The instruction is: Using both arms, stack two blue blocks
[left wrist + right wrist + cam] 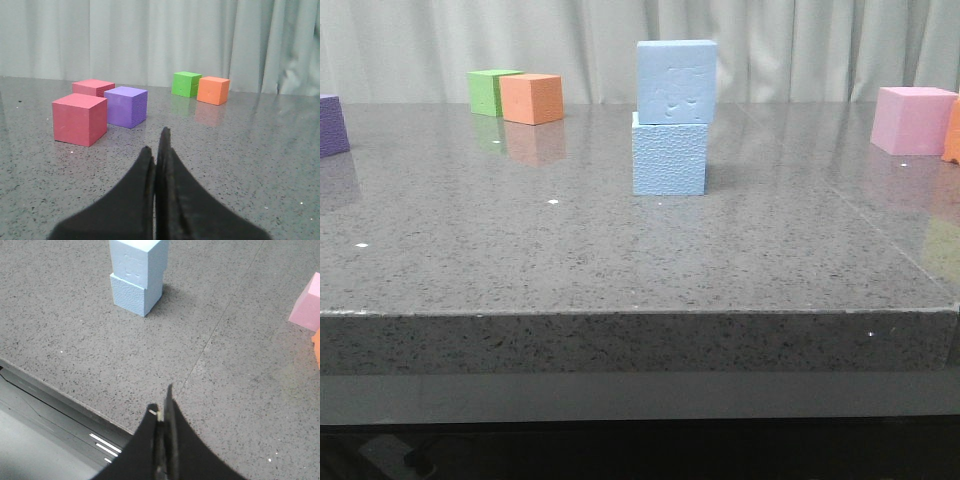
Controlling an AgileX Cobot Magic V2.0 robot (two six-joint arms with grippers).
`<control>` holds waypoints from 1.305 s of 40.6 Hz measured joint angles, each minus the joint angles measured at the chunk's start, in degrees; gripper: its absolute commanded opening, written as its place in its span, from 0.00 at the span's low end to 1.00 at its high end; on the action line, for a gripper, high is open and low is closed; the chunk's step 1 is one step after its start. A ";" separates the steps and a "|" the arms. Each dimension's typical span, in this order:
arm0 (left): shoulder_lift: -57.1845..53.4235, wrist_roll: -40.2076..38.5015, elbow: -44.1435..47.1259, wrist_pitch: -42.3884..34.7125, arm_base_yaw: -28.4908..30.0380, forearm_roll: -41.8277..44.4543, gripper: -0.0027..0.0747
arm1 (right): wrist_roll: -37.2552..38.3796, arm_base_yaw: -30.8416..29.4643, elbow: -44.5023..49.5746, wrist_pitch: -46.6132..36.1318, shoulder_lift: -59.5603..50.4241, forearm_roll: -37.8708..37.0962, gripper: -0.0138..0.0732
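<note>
In the middle of the front view, one blue block (676, 81) is sitting on top of the other blue block (668, 156), shifted a little to the right so its edge is overhanging slightly. The stack is standing on my grey speckled desk (620, 260), and nothing of mine is touching it.

My left jaws (157, 150) are pressed together and holding nothing, showing black at the bottom centre of the left wrist view. Beyond them a red cube (79, 119) is sitting at centre left, with a purple cube (127, 106) just beside it and a second red cube (93, 87) behind them. A green cube (185, 83) and an orange cube (213, 90) are standing side by side at upper right of centre.

My right jaws (161, 412) are also closed together and empty, hanging over the near edge of the desk. In that view the blue stack is appearing at the top, well apart from the jaws, and a pink cube (306, 306) is sitting at the right edge.
</note>
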 measured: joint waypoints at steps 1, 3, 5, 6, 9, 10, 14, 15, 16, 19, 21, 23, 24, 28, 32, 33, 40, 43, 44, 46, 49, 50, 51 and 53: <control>0.00 0.00 0.00 0.00 0.00 0.00 0.01 | 0.00 0.00 0.00 0.00 0.00 0.00 0.02; 0.00 0.00 0.00 0.00 0.00 0.00 0.01 | 0.00 0.00 0.00 0.00 0.00 0.00 0.02; 0.00 0.00 0.00 -0.11 0.00 0.00 0.01 | 0.00 0.00 0.00 0.00 0.00 0.00 0.02; 0.00 0.00 0.00 -0.11 0.00 0.00 0.01 | 0.00 0.00 0.00 0.00 0.00 0.00 0.02; 0.00 0.00 0.00 -0.11 0.00 0.00 0.01 | 0.00 0.00 0.00 0.00 0.00 0.00 0.02; 0.00 0.00 0.00 -0.11 0.00 0.00 0.01 | 0.00 0.00 0.00 0.00 0.00 0.00 0.02; 0.00 0.00 0.00 -0.11 0.00 0.00 0.01 | 0.00 0.00 0.00 0.00 0.00 0.00 0.02; 0.00 0.00 0.00 -0.11 0.00 0.00 0.01 | 0.00 0.00 0.00 0.00 0.00 0.00 0.02; 0.00 0.00 0.00 -0.11 0.00 0.00 0.01 | 0.00 0.00 0.00 0.00 0.00 0.00 0.02; 0.00 0.00 0.00 -0.11 0.00 0.00 0.01 | 0.00 0.00 0.12 -0.04 0.00 0.00 0.02; 0.00 0.00 0.00 -0.11 0.00 0.00 0.01 | 0.00 0.00 0.59 -0.26 -0.35 0.00 0.02; 0.00 0.00 0.00 -0.11 0.00 0.00 0.01 | 0.00 -0.73 1.62 -0.74 -1.14 0.00 0.02; 0.00 0.00 0.00 -0.11 0.00 0.00 0.01 | 0.00 -1.28 2.29 -1.06 -1.81 0.00 0.02; 0.00 0.00 0.00 -0.11 0.00 0.00 0.01 | 0.00 -5.34 7.63 -4.73 -5.77 0.11 0.02; 0.00 0.00 0.00 -0.11 0.00 0.00 0.01 | 0.00 -9.77 15.16 -11.08 -12.59 0.24 0.02; 0.00 0.00 0.00 -0.11 0.00 0.00 0.01 | 0.00 -10.97 16.97 -12.67 -14.15 0.24 0.02; 0.00 0.00 0.00 -0.11 0.00 0.00 0.01 | 0.00 -17.53 31.87 -26.39 -25.87 0.24 0.02; 0.00 0.00 0.00 -0.11 0.00 0.00 0.01 | 0.00 -19.39 37.01 -30.89 -29.24 0.38 0.02; 0.00 0.00 0.00 -0.11 0.00 0.00 0.01 | 0.00 -19.87 38.84 -32.43 -30.42 0.47 0.02; 0.00 0.00 0.00 -0.11 0.00 0.00 0.01 | 0.00 -20.87 41.72 -34.83 -32.19 0.47 0.02; 0.00 0.00 0.00 -0.11 0.00 0.00 0.01 | 0.00 -22.18 45.42 -38.08 -34.33 0.47 0.02; 0.00 0.00 0.00 -0.11 0.00 0.00 0.01 | 0.00 -22.60 46.20 -38.89 -34.79 0.47 0.02; 0.00 0.00 0.00 -0.11 0.00 0.00 0.01 | 0.00 -22.88 46.98 -39.82 -35.24 0.47 0.02; 0.00 0.00 0.00 -0.11 0.00 0.00 0.01 | 0.00 -23.37 47.56 -41.09 -35.58 0.47 0.02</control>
